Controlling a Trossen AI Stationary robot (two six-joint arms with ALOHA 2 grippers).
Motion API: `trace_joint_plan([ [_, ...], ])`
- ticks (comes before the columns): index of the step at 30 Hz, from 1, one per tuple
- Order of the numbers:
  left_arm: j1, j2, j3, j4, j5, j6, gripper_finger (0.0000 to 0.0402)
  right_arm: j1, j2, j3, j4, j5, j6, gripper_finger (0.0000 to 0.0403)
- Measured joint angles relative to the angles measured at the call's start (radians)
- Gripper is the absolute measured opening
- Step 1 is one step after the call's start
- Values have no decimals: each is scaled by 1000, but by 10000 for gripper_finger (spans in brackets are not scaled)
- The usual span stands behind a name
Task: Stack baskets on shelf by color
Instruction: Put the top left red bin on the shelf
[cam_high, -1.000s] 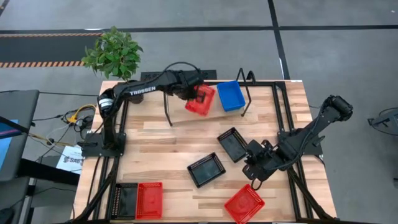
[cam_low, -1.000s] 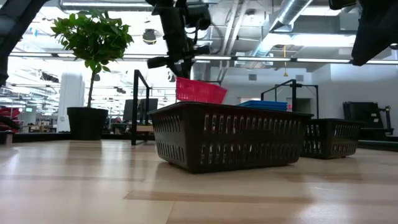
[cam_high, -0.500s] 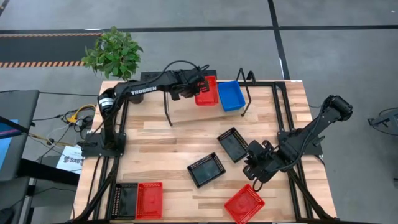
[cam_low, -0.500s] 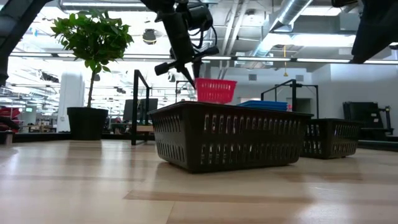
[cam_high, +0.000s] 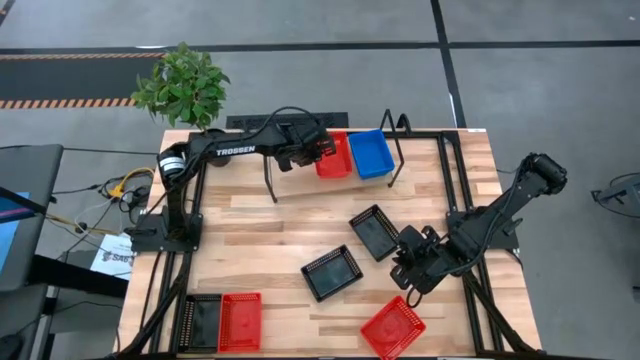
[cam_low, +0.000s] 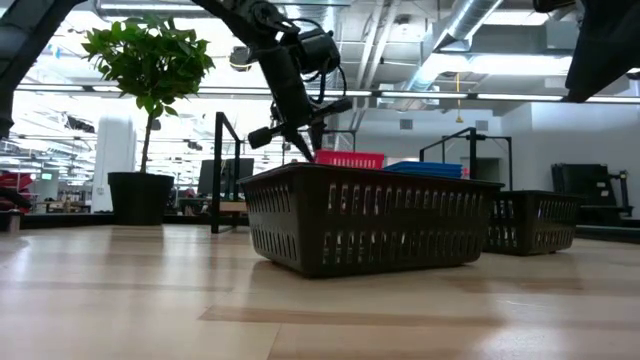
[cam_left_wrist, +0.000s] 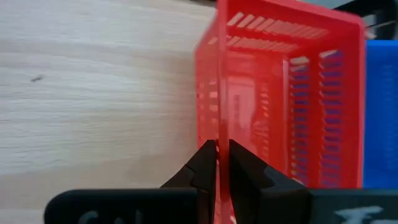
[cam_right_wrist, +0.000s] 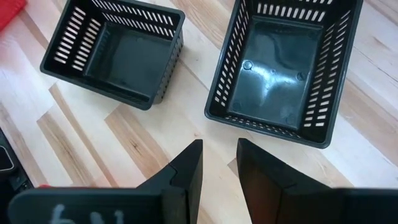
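Room: concrete floor with dark seams around the table; the low view shows a hall with ceiling ducts and strip lights.
Surface: pale wooden plank tabletop (cam_high: 260, 225), black frame rails along its sides, a potted plant (cam_high: 183, 85) at the far left corner.
Shelf: light wooden board (cam_left_wrist: 93, 81) on black wire legs at the far edge, bare wood on its left part.
Left gripper (cam_left_wrist: 217, 163): over the shelf, fingers pinched on the thin rim of a red basket (cam_high: 333, 155) with slotted mesh walls, set on the board.
Blue basket (cam_high: 371, 153): on the shelf, just beside the held red one.
Right gripper (cam_right_wrist: 217, 163): above the tabletop near the right side, fingers narrowly parted, holding nothing.
Black baskets: one (cam_right_wrist: 283, 62) and another (cam_right_wrist: 115, 50) lie apart below it, glossy floors, slotted walls.
Near edge: a red basket (cam_high: 393, 327) near the right gripper; a black basket (cam_high: 203, 322) touching a red one (cam_high: 241, 320) at the left corner.
Open room: bare planks mid-left.
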Motion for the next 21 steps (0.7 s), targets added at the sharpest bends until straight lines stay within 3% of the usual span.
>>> trace_joint_plan([
  [10, 0, 0, -79, 121, 41, -29, 18, 0, 0, 0, -4, -5, -7, 122],
  [21, 0, 0, -81, 108, 17, -1, 34, 6, 0, 0, -7, -7, -10, 122],
])
